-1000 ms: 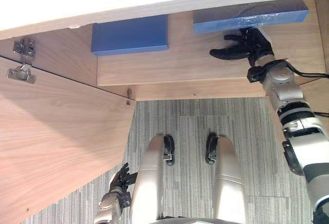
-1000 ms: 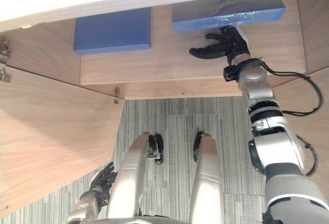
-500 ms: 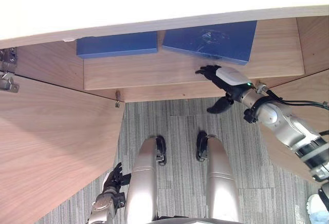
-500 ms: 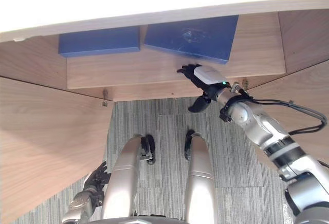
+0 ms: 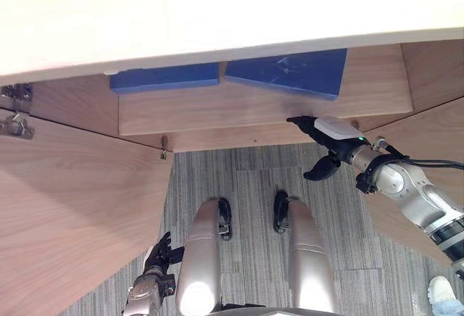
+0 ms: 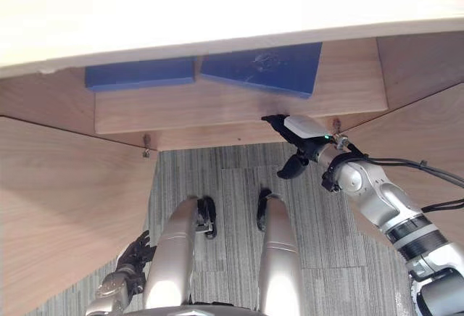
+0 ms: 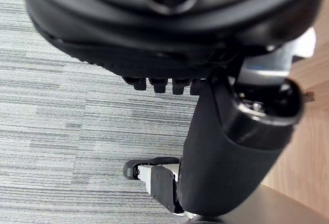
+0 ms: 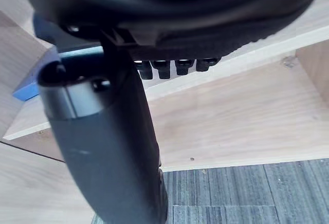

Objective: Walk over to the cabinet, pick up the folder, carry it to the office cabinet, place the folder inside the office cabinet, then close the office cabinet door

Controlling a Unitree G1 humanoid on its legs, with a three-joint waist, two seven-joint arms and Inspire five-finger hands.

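Observation:
Two blue folders lie flat on the shelf [image 5: 217, 109] of the open wooden office cabinet. The right-hand folder [image 5: 290, 72] sits slightly askew beside the left-hand folder [image 5: 165, 78]. My right hand [image 5: 330, 131] hovers just in front of the shelf's front edge, below that folder and apart from it. It is open, with straight fingers, the thumb hanging down, and nothing in it. In the right wrist view a corner of the blue folder [image 8: 28, 88] shows past the right hand [image 8: 169, 8]. My left hand [image 5: 154, 262] hangs open and idle low on the left.
The cabinet's left door [image 5: 65, 207] stands swung wide open towards me, with metal hinges [image 5: 16, 124] at its inner edge. The right door [image 5: 442, 124] is open too, behind my right arm. Grey striped carpet [image 5: 239, 171] lies below the cabinet.
My right hand has let go of the right-hand folder and drawn back out of the cabinet to the shelf's front edge. The folder now lies flat. The camera has shifted.

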